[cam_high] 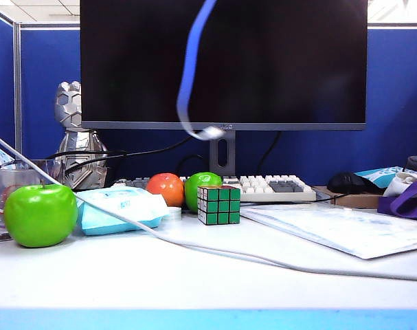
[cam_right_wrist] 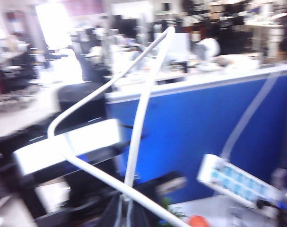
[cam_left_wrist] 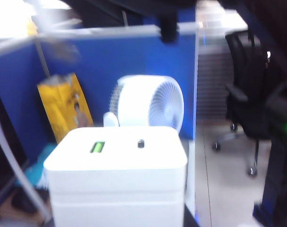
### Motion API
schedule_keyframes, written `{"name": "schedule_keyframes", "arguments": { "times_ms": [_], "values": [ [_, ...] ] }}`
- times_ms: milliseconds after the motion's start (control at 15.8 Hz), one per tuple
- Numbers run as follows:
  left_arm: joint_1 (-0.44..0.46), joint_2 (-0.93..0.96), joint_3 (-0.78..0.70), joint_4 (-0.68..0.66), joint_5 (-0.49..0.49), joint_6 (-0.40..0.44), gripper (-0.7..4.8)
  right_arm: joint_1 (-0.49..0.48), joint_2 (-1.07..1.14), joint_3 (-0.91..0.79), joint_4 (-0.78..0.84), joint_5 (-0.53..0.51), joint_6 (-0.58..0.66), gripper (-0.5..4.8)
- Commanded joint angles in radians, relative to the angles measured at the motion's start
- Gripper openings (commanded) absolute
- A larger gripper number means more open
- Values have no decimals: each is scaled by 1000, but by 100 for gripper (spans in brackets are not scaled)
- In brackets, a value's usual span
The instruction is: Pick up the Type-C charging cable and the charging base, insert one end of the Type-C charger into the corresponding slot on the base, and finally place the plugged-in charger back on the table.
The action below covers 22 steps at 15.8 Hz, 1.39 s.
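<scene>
In the left wrist view the charging base (cam_left_wrist: 116,182) fills the foreground, ports up, apparently in the left gripper, whose jaws stay hidden. The right gripper (cam_right_wrist: 126,210) pinches the Type-C charging cable (cam_right_wrist: 143,109). Both seem lifted; next comes aligning plug to slot (cam_left_wrist: 141,144). No writing is readable.

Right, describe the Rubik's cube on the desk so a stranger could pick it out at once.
Start at the big black monitor and drop to the white table just below its stand. The Rubik's cube sits there, in front of the keyboard and beside a green apple. It is the only boxy, green-and-white gridded thing among round fruit.
</scene>
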Motion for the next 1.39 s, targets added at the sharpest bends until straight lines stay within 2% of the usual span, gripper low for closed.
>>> {"name": "schedule_keyframes", "arguments": {
  "times_ms": [63,253,1389],
  "values": [
    [-1,-6,5,145,8,-88,-6,0,-9,4,32,-61,29,0],
    [-1,-6,5,215,8,-167,-6,0,-9,4,33,-63,29,0],
    [-1,-6,5,222,3,-185,-6,4,-8,4,48,-85,28,0]
  ]
}}
